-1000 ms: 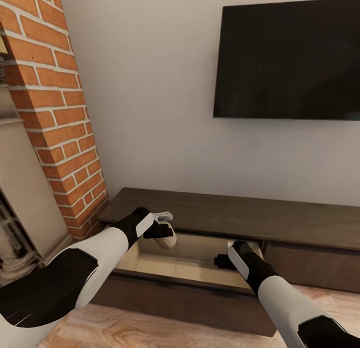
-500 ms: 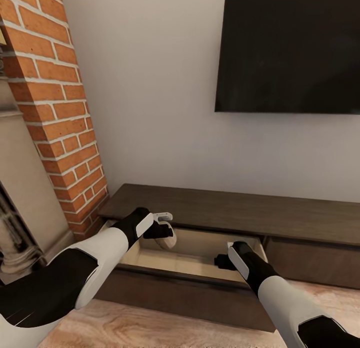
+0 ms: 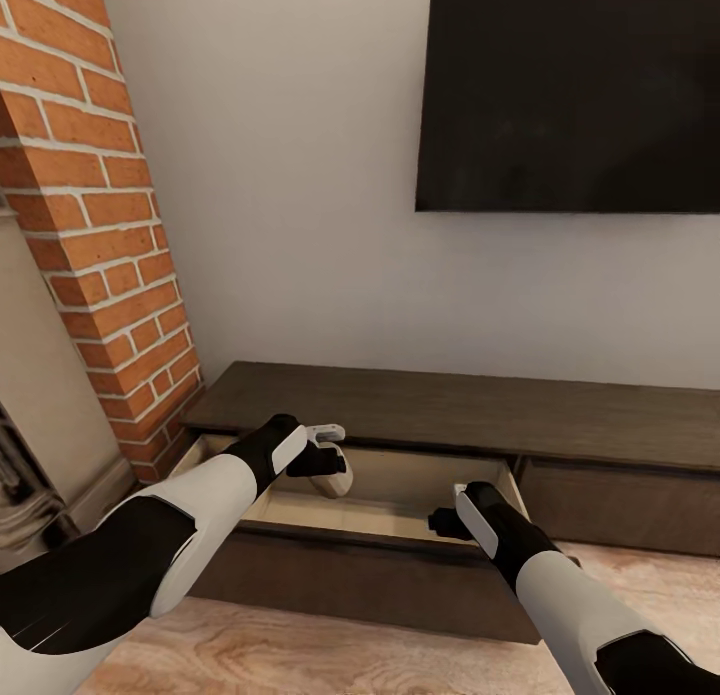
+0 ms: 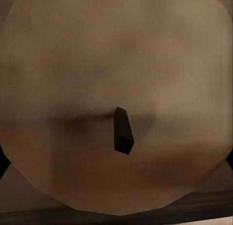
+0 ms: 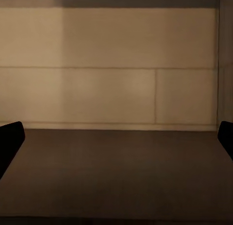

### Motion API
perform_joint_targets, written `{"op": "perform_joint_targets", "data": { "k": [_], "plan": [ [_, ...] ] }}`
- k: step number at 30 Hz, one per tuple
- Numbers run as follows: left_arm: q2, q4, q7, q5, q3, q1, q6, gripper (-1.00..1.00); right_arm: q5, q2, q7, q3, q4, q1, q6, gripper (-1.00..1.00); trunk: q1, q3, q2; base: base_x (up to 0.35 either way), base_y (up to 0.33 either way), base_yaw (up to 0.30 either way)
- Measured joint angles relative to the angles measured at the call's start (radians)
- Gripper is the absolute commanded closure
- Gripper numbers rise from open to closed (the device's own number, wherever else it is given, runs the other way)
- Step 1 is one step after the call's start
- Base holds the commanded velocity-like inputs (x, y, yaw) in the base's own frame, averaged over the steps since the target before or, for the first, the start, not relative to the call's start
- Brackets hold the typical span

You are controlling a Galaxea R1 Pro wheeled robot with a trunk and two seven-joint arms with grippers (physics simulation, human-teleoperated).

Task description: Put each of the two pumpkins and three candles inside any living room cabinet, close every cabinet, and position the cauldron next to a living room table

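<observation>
The cabinet is a long, low, dark brown unit against the wall, and its left drawer is pulled out, showing a pale inside. My left gripper is shut on a tan candle and holds it over the drawer's left half. In the left wrist view, the candle's top and its dark wick sit very close. My right gripper is open at the drawer's right front, its fingertips spread wide above the drawer floor.
A black TV hangs on the wall above the cabinet. A red brick column and a fireplace surround stand at the left. A closed drawer front lies to the right. Wood floor runs in front.
The whole picture has shifted, so the camera moved a little toward the cabinet. Both arms keep the same pose, and the candle stays in the left gripper.
</observation>
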Motion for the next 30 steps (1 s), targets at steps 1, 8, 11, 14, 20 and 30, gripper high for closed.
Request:
{"op": "perform_joint_targets", "data": {
  "k": [1,8,11,14,20,30],
  "plan": [
    [0.000,0.000,0.000,0.000,0.000,0.000,0.000,1.00,0.000,0.000,0.000,0.000,0.000,0.000,0.000,-1.00,0.004,-0.003,-0.007,0.000,0.000,-0.011],
    [0.000,-0.001,0.000,-0.002,0.001,0.000,0.000,1.00,0.001,0.000,0.000,0.001,0.000,0.000,0.000,-1.00,0.012,-0.009,-0.021,0.000,0.000,-0.003],
    [0.000,0.000,0.000,-0.002,0.001,0.000,0.000,1.00,0.001,0.000,0.001,0.001,0.000,0.000,0.000,-1.00,0.012,-0.009,-0.021,0.020,0.002,0.000],
    [0.000,0.000,0.000,-0.002,0.001,0.000,0.000,1.00,0.000,0.000,0.001,0.002,0.000,0.000,0.001,-1.00,0.011,-0.009,-0.021,0.221,0.056,0.000],
    [0.000,0.000,0.000,-0.001,0.000,0.000,0.000,1.00,0.000,0.000,0.002,0.002,0.000,0.000,0.000,-1.00,0.011,-0.009,-0.021,0.303,0.032,0.000],
    [0.000,-0.001,0.000,-0.002,0.001,0.000,0.000,1.00,0.000,0.000,0.002,0.002,0.000,0.000,0.001,-1.00,0.012,-0.009,-0.021,0.096,0.002,0.000]
  ]
}}
